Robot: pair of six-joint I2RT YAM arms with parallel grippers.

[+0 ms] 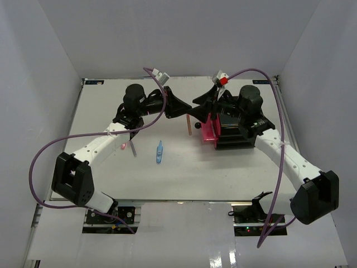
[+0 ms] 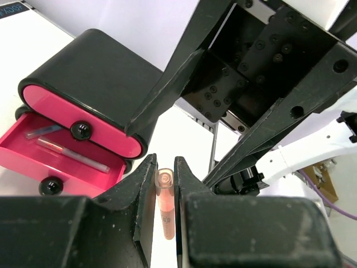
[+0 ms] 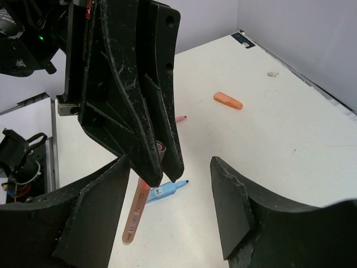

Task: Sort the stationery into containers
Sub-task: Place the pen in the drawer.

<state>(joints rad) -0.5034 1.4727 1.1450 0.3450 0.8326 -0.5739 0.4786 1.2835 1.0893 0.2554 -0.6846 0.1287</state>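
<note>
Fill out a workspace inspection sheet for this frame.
Surface: white table, no spills seen.
Job's things: salmon pen in the left gripper; blue pen and orange item loose on the table; black cabinet with one pink drawer open, pens inside.
Clutter: nothing seen.
Grippers: left gripper shut on the salmon pen; right gripper open, close beside it.
Cables: purple cables loop from both arms.
Surroundings: plain white walls.
</note>
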